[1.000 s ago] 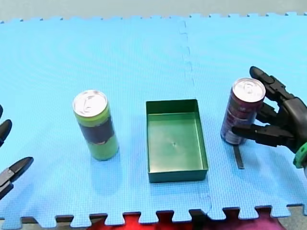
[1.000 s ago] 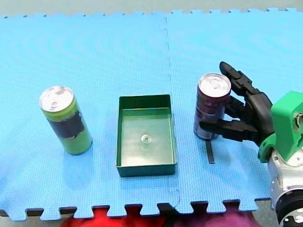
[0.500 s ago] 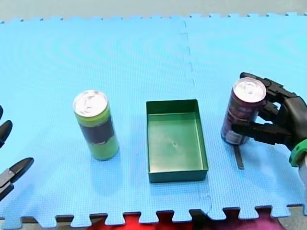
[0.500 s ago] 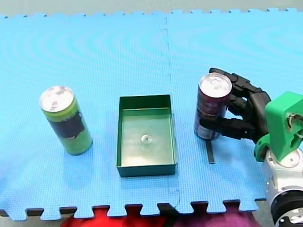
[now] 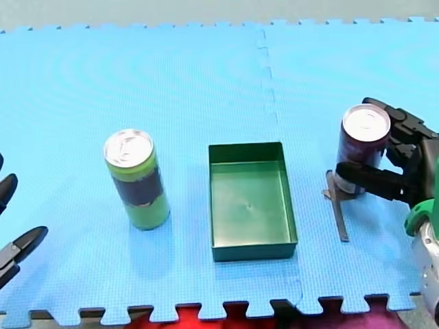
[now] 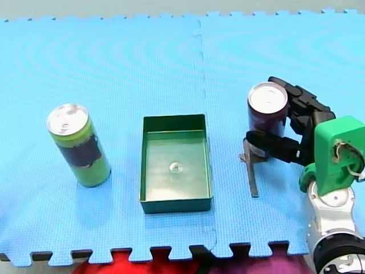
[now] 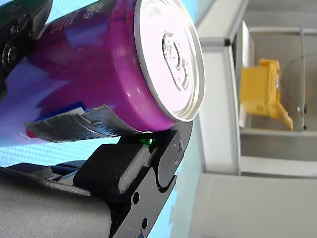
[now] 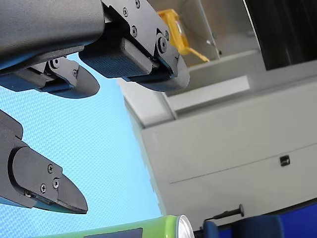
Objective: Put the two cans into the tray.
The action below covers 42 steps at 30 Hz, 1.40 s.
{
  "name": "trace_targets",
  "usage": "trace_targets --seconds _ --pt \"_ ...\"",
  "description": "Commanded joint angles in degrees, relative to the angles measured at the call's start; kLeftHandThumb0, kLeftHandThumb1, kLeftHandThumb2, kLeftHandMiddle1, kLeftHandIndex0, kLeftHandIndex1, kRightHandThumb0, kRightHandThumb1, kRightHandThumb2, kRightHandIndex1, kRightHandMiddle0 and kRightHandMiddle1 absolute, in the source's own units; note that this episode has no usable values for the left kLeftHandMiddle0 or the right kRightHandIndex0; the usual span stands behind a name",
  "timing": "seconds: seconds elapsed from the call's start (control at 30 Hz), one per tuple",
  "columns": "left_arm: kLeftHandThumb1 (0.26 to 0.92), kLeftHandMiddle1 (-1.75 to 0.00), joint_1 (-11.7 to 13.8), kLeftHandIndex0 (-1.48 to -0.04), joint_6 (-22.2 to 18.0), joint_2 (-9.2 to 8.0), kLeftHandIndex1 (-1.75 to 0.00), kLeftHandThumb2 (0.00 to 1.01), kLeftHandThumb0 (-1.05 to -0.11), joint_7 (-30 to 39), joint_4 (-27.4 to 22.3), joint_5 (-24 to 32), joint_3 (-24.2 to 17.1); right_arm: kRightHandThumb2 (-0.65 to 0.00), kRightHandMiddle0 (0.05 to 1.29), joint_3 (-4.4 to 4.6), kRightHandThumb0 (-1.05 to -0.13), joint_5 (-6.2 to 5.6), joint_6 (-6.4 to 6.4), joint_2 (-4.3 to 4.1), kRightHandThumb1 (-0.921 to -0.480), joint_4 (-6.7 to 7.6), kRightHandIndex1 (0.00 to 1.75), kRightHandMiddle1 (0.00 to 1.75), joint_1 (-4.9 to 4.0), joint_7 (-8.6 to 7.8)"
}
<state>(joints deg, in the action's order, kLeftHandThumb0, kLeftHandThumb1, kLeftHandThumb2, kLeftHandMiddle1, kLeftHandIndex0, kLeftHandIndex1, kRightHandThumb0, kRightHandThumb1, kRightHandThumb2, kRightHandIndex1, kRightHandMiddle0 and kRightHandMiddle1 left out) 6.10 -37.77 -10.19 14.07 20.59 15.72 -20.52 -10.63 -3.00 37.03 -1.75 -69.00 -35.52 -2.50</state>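
So the whole thing sits on a blue foam mat [image 5: 171, 82] made of jigsaw pieces. The green tray [image 5: 245, 252] is in the middle with no can in it yet.

The right robot hand [image 5: 396, 170] is off to the right of the tray, clamped around the purple can [image 5: 363, 137]. The can is upright and looks a bit raised off the mat, though the thumb hides its base. Up close in the first wrist view, the black fingers [image 7: 124, 168] press right against its side.

The left robot hand [image 5: 17, 245] is far left of the tray, released and holding nothing.

The green can [image 5: 137, 181] stands upright left of the tray, well apart from that hand. There's a thin dark strip [image 5: 339, 223] on the mat just right of the tray.
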Motion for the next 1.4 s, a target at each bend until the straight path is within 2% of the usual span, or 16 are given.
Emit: trace_targets --seconds 0.0,0.2,0.27,0.3,0.37,0.47,0.53,0.63,0.73,0.83,0.93,1.1,1.37 --pt "0.774 0.00 0.1 -0.52 0.3 -0.19 0.00 0.00 -1.048 -0.1 -0.3 0.1 -0.1 -0.008 1.24 -0.41 -0.346 -0.52 0.48 0.07 -0.746 0.28 0.03 0.00 -0.15 -0.24" --pt "0.774 0.00 0.0 -0.52 0.6 -0.24 0.00 0.00 -1.048 -0.1 -0.1 0.4 -0.2 -0.006 1.24 -1.03 -0.345 -1.18 0.44 0.19 -0.756 0.18 0.02 0.00 -0.20 -0.94" --pt "0.773 0.00 0.0 -0.52 0.7 -0.23 0.00 0.00 -1.048 0.0 -0.1 0.5 -0.2 -0.006 1.24 -1.43 -0.345 -1.79 0.15 0.31 -0.760 0.17 0.01 0.00 -0.24 -1.71" --pt "0.773 0.00 0.0 -0.52 0.8 -0.22 0.00 0.00 -1.048 0.0 -0.1 0.5 -0.2 -0.006 1.24 -1.84 -0.345 -2.46 -0.19 0.44 -0.761 0.17 0.01 0.00 -0.30 -2.55" --pt "0.772 0.00 -0.1 -0.52 0.8 -0.18 0.00 0.00 -1.048 -0.1 0.0 0.4 -0.2 -0.006 1.24 -3.11 -0.343 -4.56 -1.33 0.79 -0.765 0.20 0.01 0.00 -0.53 -5.16" --pt "0.770 0.00 -0.3 -0.52 0.6 -0.09 0.00 0.00 -1.048 -0.1 0.3 0.4 -0.2 -0.006 1.24 -5.36 -0.340 -8.32 -3.88 1.26 -0.770 0.30 0.01 0.00 -1.19 -9.90" --pt "0.769 0.00 -0.4 -0.53 0.4 -0.04 0.00 0.00 -1.048 0.1 0.7 0.5 -0.2 -0.005 1.24 -6.23 -0.337 -9.73 -5.08 1.41 -0.773 0.48 0.01 0.00 -1.81 -11.63" --pt "0.766 0.00 -0.7 -0.53 0.0 0.00 0.00 0.00 -1.048 0.4 1.4 0.8 -0.2 -0.005 1.24 -6.60 -0.332 -10.26 -6.02 1.55 -0.776 1.01 0.00 0.00 -2.68 -12.01" --pt "0.763 0.00 -0.9 -0.53 -0.2 -0.03 0.00 0.00 -1.048 0.8 1.8 0.9 -0.3 -0.004 1.24 -6.99 -0.329 -10.81 -6.88 1.81 -0.779 1.56 0.00 0.00 -3.15 -12.16" --pt "0.761 0.00 -1.5 -0.53 -0.9 -0.10 0.00 0.00 -1.048 1.3 3.2 1.0 -0.4 -0.004 1.24 -8.17 -0.324 -12.66 -9.29 2.24 -0.782 2.00 0.00 0.00 -3.91 -13.42" --pt "0.759 0.00 -2.1 -0.53 -1.8 -0.19 0.00 0.00 -1.048 1.7 4.7 1.0 -0.4 -0.004 1.24 -9.07 -0.318 -14.24 -11.80 2.85 -0.785 2.47 0.00 0.00 -4.68 -13.89" --pt "0.760 0.00 -2.5 -0.54 -2.8 -0.25 -0.01 0.00 -1.048 2.0 5.7 0.9 -0.4 -0.003 1.24 -10.37 -0.309 -16.47 -14.13 3.66 -0.789 3.04 0.00 0.00 -5.37 -15.92" --pt "0.762 0.00 -2.6 -0.54 -3.2 -0.12 -0.01 0.00 -1.048 1.8 5.8 0.6 -0.2 0.000 1.24 -10.31 -0.306 -16.62 -15.58 4.11 -0.788 4.00 0.00 0.00 -5.84 -16.57"
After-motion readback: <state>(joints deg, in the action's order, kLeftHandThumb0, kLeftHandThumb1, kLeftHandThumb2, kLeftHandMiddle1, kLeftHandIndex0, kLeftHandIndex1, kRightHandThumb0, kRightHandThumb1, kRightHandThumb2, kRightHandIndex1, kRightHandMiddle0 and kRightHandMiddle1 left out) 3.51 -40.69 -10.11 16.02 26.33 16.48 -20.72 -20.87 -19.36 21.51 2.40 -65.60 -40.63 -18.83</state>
